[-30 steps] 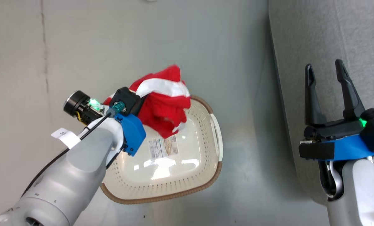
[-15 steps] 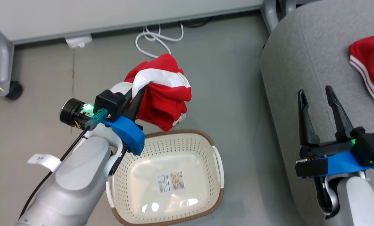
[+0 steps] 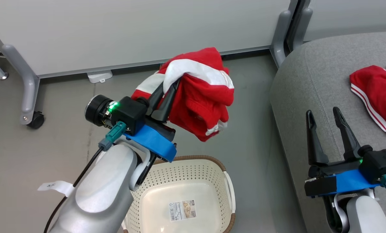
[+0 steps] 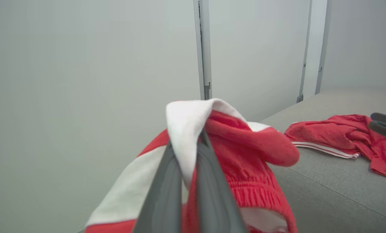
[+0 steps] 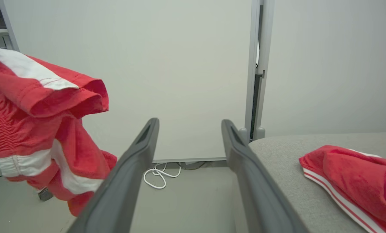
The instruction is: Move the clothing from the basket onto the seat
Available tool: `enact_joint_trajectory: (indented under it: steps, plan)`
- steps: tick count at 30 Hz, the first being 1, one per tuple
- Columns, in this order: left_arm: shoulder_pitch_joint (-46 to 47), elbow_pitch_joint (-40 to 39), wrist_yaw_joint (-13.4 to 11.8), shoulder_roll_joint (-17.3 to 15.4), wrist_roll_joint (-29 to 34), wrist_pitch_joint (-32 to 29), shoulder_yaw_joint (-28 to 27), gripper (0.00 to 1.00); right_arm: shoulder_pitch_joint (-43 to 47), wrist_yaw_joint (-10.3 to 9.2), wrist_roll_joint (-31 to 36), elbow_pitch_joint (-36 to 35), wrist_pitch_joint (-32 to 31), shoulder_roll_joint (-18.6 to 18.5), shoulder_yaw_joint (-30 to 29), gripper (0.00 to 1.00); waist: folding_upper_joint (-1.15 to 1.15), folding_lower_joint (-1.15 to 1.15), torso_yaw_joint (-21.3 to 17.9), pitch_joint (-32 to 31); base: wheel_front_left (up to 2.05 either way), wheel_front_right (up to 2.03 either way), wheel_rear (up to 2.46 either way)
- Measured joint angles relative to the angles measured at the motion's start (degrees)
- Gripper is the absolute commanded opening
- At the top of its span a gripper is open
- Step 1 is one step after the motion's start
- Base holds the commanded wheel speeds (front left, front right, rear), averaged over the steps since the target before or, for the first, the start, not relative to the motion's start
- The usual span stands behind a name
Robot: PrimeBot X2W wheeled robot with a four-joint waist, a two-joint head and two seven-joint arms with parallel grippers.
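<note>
the step in hand looks like the carry. the left gripper (image 3: 168, 89) is clenched on a bright red soft garment with broad white stripes (image 3: 202, 106), its two dark fingers pinching a white band near the top of the bundle. the cloth hangs in the air just beyond the far rim of the cream-white perforated plastic basket with a brown rim (image 3: 212, 181). the part of the basket's bottom in view carries a label sticker (image 3: 182, 210) and no cloth, so this seems the last piece. the next move, as i judge it, calls for a swing to the right over the large grey fabric-upholstered sofa (image 3: 309, 81), then a lowering and a release beside the second red garment with thin white stripes (image 3: 374, 94), which lies on the seat at the far right. the held garment is crumpled and folded over itself, with a ribbed waistband and white trim showing and a loose end drooping. the right gripper (image 3: 323, 113) hovers over the sofa's near edge, fingers spread and holding nothing.
</note>
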State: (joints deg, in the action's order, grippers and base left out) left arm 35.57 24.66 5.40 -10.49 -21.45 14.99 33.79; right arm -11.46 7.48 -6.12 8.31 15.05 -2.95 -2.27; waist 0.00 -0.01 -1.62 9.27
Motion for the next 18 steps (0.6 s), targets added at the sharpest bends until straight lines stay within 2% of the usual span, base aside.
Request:
enact_joint_trajectory:
  steps: [7,18]
  plan:
    - [-1.6,-2.4,1.2,1.7,2.2,0.0,1.8,0.0,1.3,0.0,-0.3,0.5,0.0,0.0,0.4,1.0,0.0,0.0,0.8,-1.9,0.0,0.0,0.0]
    - [-2.1,-3.0,1.8,2.4,1.7,0.0,6.9,0.0,2.0,0.0,-1.0,0.9,0.0,0.0,1.8,1.0,0.0,0.0,1.4,-3.2,0.0,0.0,0.0]
